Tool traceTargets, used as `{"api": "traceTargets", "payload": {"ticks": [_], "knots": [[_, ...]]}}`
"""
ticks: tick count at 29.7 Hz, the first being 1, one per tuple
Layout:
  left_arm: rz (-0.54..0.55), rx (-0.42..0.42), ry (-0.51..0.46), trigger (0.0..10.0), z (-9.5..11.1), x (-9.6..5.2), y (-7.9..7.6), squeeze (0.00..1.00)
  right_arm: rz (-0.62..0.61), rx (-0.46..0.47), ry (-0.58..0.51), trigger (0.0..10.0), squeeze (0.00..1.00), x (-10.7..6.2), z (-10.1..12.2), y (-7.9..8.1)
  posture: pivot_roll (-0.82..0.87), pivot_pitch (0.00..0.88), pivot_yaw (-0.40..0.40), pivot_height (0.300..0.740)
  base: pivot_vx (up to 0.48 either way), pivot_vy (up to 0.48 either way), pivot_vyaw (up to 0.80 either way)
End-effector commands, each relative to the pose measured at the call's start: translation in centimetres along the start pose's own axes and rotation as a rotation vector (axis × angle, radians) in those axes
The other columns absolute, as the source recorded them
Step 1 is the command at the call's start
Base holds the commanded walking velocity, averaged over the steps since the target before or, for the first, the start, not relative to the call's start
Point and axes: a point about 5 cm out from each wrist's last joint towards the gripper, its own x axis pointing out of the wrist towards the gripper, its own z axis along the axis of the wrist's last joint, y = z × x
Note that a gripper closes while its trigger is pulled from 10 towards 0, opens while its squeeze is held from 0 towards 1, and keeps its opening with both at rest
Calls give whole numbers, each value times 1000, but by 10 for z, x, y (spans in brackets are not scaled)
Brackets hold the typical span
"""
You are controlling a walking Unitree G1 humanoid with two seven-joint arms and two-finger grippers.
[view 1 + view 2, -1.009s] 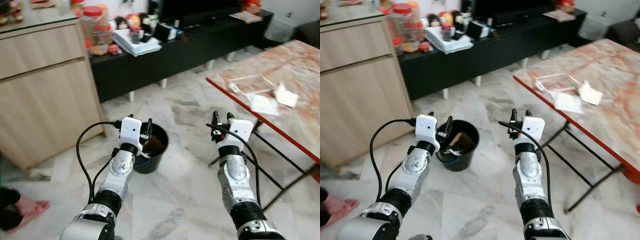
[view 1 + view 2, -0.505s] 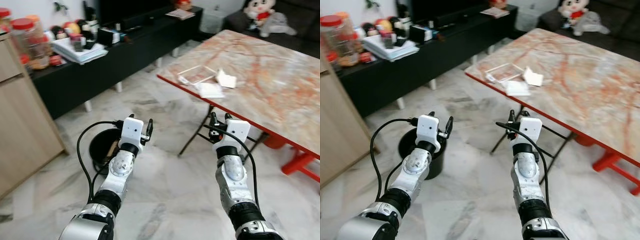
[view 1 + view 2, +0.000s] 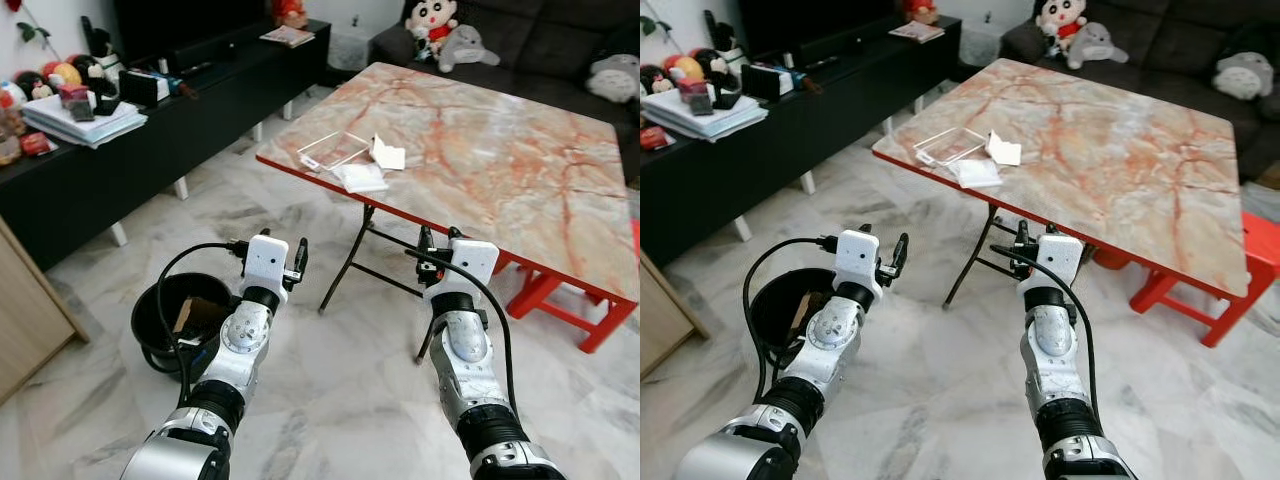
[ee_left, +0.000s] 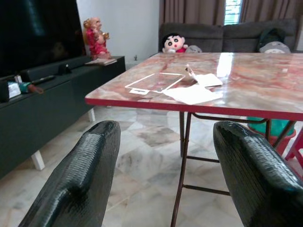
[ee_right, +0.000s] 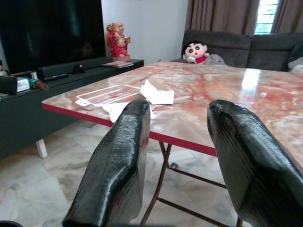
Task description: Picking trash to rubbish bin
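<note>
On the near left corner of the marble table (image 3: 520,160) lie a clear plastic tray (image 3: 333,150), a flat white napkin (image 3: 360,177) and a folded white paper (image 3: 390,156). The black bin (image 3: 165,320) stands on the floor at my left, with brown trash inside. My left gripper (image 3: 270,252) hovers open and empty just right of the bin. My right gripper (image 3: 438,240) is open and empty in front of the table's red edge. Both wrist views look along the fingers (image 4: 85,179) (image 5: 118,161) toward the table corner, with the tray (image 4: 154,81) and the papers (image 5: 156,94) ahead.
A black TV console (image 3: 120,150) with books and clutter runs along the left wall. A dark sofa (image 3: 520,40) with plush toys is behind the table. A red stool (image 3: 590,310) stands under the table's right end. A wooden cabinet corner (image 3: 25,310) is at far left.
The whole view has swung to the right, from the cabinet and bin toward the table. The bin has shifted to my left. Both grippers hold the same open pose.
</note>
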Motion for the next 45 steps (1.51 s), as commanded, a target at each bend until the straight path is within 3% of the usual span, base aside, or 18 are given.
{"api": "traceTargets", "payload": {"ticks": [1,12,27,45], "knots": [[-3,-1,-5,10000,3,3,-2,0,2,-6,7,10000,0,3,1,1,204,0,-105,740,0,0,-788],[6,-7,5,10000,3,4,-1,0,19,-6,8,10000,0,5,2,4,208,0,-113,740,0,0,-787],[19,-50,7,10000,5,8,-2,0,44,1,-8,10000,0,8,6,7,195,0,-111,740,0,0,0],[70,-52,10,10000,5,8,9,0,84,8,-26,10000,0,5,8,15,191,0,-105,740,0,0,0]]}}
